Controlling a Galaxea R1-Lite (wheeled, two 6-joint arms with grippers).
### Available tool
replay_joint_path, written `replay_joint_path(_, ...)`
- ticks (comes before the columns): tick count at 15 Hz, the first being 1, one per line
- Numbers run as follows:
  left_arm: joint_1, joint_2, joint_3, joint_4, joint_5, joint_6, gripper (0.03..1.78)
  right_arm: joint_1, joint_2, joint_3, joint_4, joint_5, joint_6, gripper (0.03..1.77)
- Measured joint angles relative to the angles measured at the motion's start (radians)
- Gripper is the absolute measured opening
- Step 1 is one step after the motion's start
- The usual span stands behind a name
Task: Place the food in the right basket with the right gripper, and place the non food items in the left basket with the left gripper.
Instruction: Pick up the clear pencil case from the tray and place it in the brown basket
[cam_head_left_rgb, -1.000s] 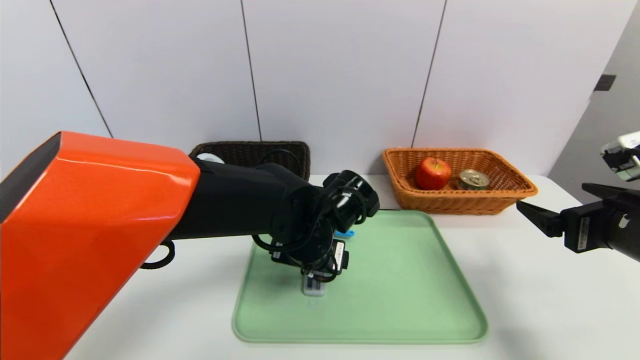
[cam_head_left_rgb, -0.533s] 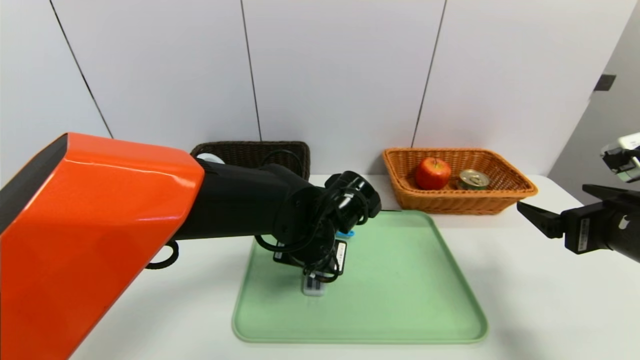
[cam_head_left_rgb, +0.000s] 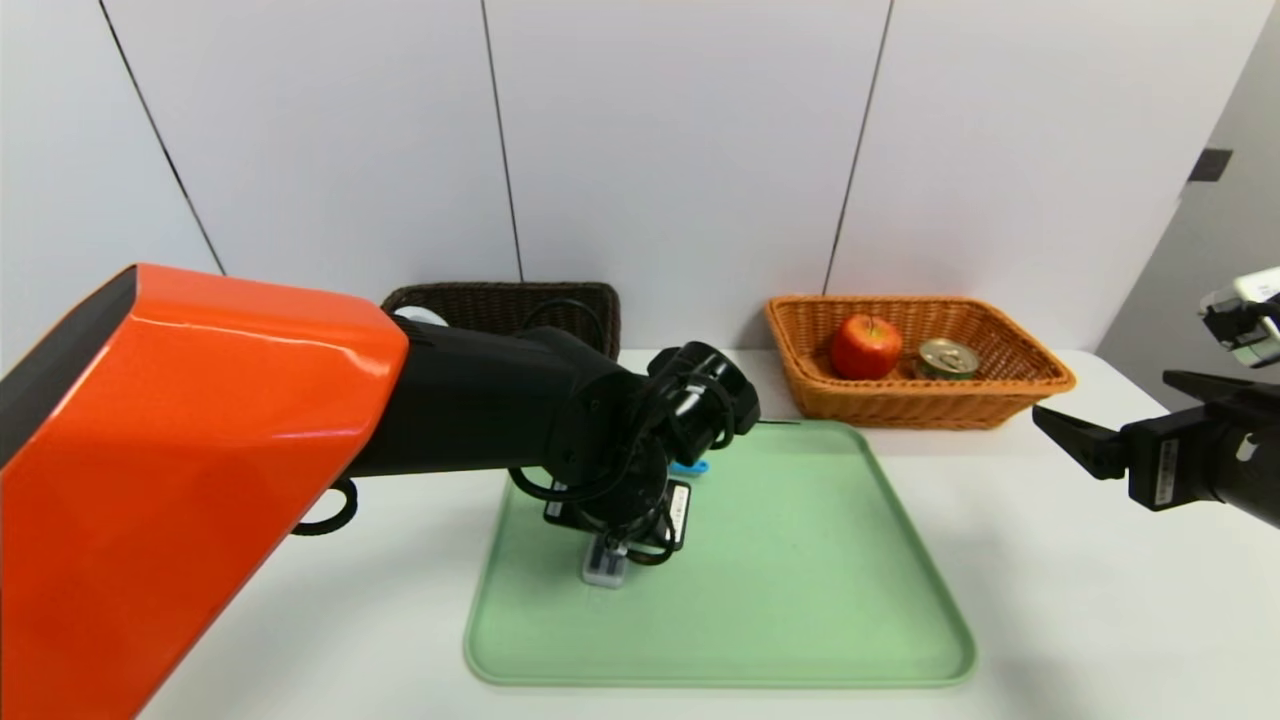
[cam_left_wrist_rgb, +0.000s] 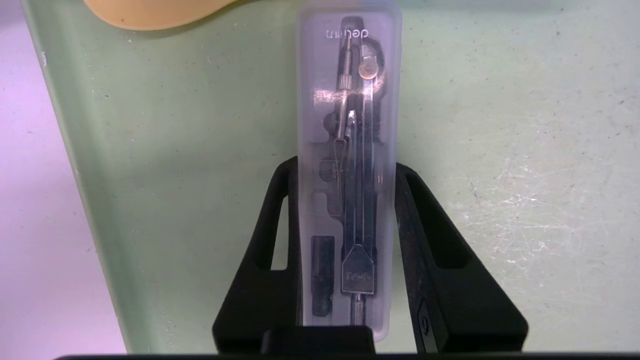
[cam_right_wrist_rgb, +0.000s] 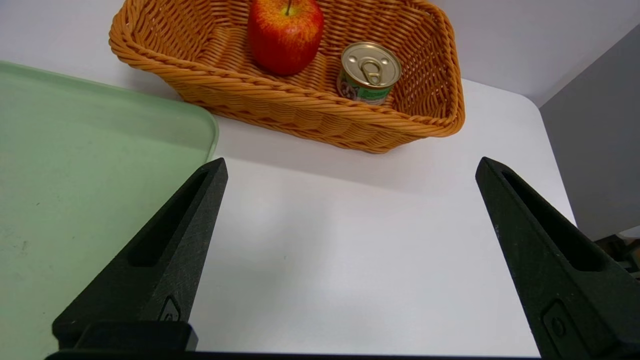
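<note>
My left gripper (cam_head_left_rgb: 607, 560) points down at the green tray, and its fingers press both long sides of the flat grey oblong case (cam_left_wrist_rgb: 347, 100), also seen as the case (cam_head_left_rgb: 603, 574) under the wrist. The left gripper (cam_left_wrist_rgb: 346, 165) holds it around its middle. A blue handle (cam_head_left_rgb: 690, 466) and a yellow head (cam_left_wrist_rgb: 150, 10) of the small utensil lie just beyond. The red apple (cam_head_left_rgb: 865, 345) and the tin (cam_head_left_rgb: 946, 358) sit in the orange right basket (cam_head_left_rgb: 900, 410). My right gripper (cam_right_wrist_rgb: 351, 165) hovers open over bare table, right of the tray.
The dark brown left basket (cam_head_left_rgb: 500, 300) stands at the back, partly hidden by my left arm, with a white round cup (cam_head_left_rgb: 420, 316) showing at its corner. The green tray (cam_head_left_rgb: 800, 600) fills the table's middle. A grey wall panel stands at the far right.
The left fingers have closed in on the grey case, and the case has shifted a little to the left on the tray. The right arm has stayed still.
</note>
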Motion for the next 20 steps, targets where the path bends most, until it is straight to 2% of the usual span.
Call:
replay_joint_path(6, 0.012, -0.038, -0.037, 0.009, 0.017, 0.021, 0.56, 0.0, 0.0, 0.007, 0.0, 0.0, 0.0, 1.71)
replay_joint_path(12, 0.032, -0.168, -0.086, 0.003, 0.021, 0.118, 0.56, 0.0, -0.001, 0.025, -0.001, 0.001, -0.004, 1.71)
replay_joint_path(14, 0.043, -0.197, -0.104, -0.002, 0.05, 0.159, 0.56, 0.002, -0.001, 0.031, 0.0, 0.001, -0.005, 1.71)
replay_joint_path(17, 0.1, -0.211, -0.177, -0.015, 0.063, 0.185, 0.56, 0.002, -0.001, 0.034, 0.0, 0.001, -0.005, 1.71)
replay_joint_path(20, 0.196, -0.204, -0.222, -0.132, 0.061, 0.292, 0.56, 0.003, -0.002, 0.036, -0.001, 0.002, -0.005, 1.71)
